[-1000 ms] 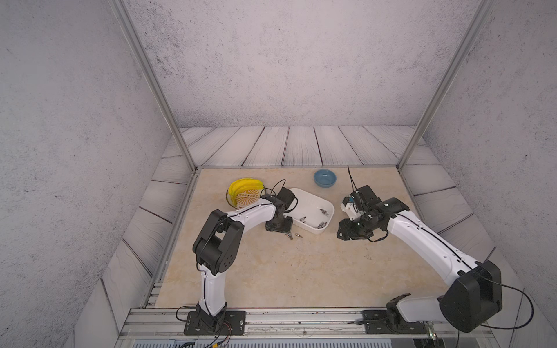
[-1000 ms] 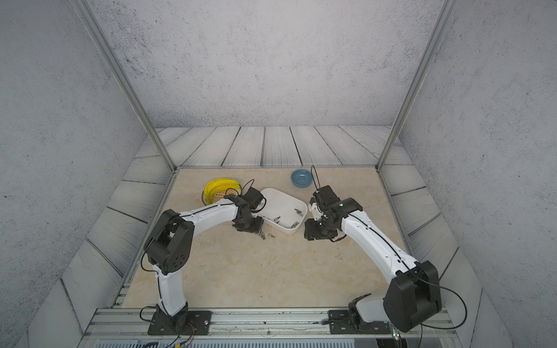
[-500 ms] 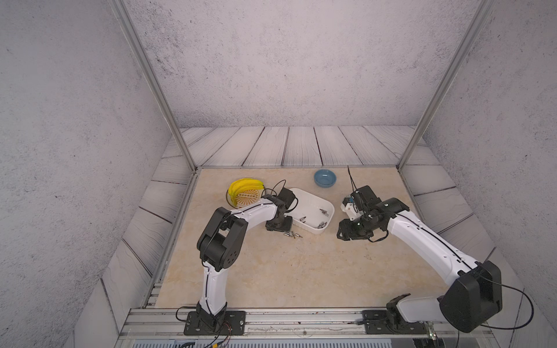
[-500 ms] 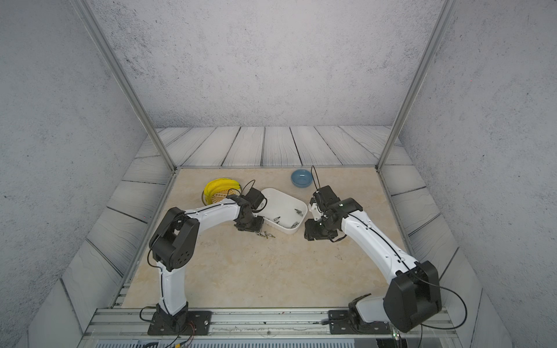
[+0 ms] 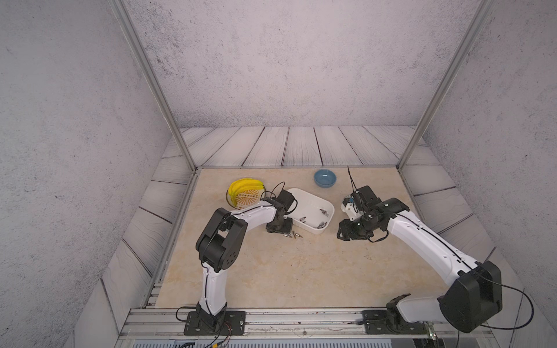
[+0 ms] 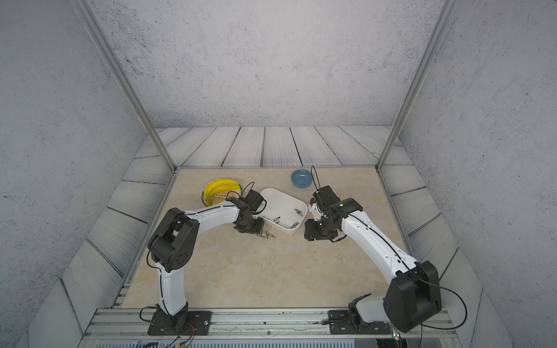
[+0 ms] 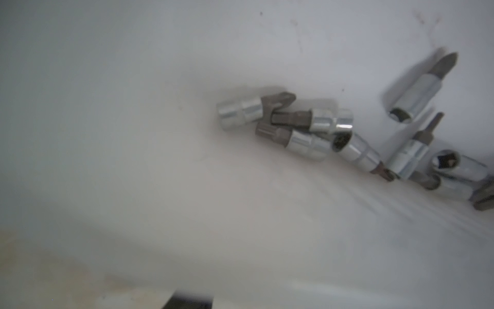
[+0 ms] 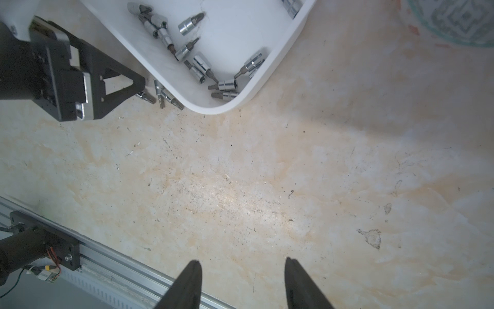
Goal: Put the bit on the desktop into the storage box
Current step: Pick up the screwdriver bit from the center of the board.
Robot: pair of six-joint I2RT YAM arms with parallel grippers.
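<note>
Three small steel bits (image 5: 293, 235) (image 6: 267, 234) (image 8: 163, 95) lie on the beige desktop (image 5: 286, 271) against the near wall of the white storage box (image 5: 301, 192) (image 6: 278, 192) (image 8: 280, 58). Several more bits (image 7: 307, 125) lie inside the box. My left gripper (image 5: 283, 230) (image 6: 253, 229) is low over the desktop beside those loose bits, one black finger (image 8: 125, 83) almost touching one. Only one finger (image 7: 187, 302) shows in the left wrist view, set off to one side, so the jaws stand apart. My right gripper (image 5: 342, 233) (image 8: 243, 263) hovers open and empty to the right of the box.
A small blue bowl (image 5: 325, 177) stands behind the box. Yellow bananas (image 5: 244, 188) fill a patterned bowl at the back left, close to the left arm. A grey-green patterned bowl edge (image 8: 459, 21) shows in the right wrist view. A metal rail (image 5: 301, 319) runs along the front edge.
The left arm's elbow has shifted slightly, and its gripper stays by the box's near wall. The right arm has not moved.
</note>
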